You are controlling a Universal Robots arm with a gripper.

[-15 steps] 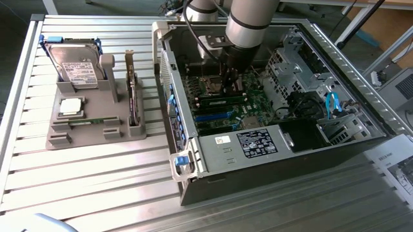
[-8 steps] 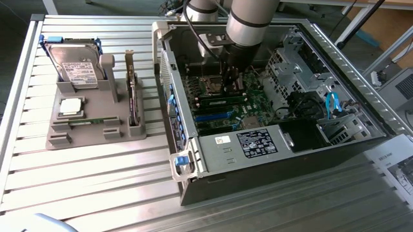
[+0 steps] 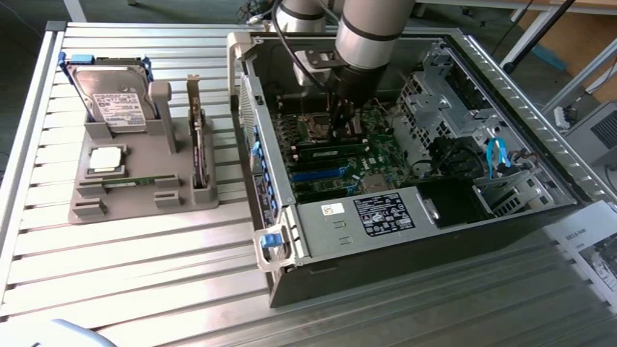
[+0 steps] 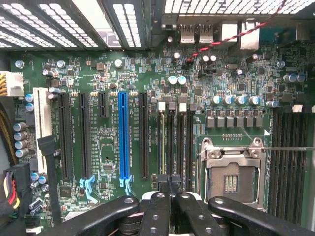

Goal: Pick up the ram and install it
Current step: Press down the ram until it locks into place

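One ram [image 4: 163, 142] stands edge-on in the outermost of the black memory slots on the green motherboard, beside the empty processor socket [image 4: 230, 179]. In the exterior view this ram [image 3: 328, 152] is a dark green strip under the arm. My gripper [image 4: 170, 192] is shut, its black fingertips [image 4: 160, 196] pressed together right over the end of the memory slots, with nothing between them. In the exterior view the gripper [image 3: 343, 134] reaches down into the open computer case [image 3: 279, 282]. A second ram stick [image 3: 127, 182] lies in the grey fixture [image 3: 135, 206] outside the case.
The fixture also holds a hard drive [image 3: 114, 97], a square silver processor [image 3: 106, 159] and an upright expansion card [image 3: 199, 144]. Inside the case are a power supply [image 3: 371, 213], drive cages [image 3: 434, 101] and blue cables [image 3: 496, 155]. A blue card slot [image 4: 123, 142] lies beside the memory slots.
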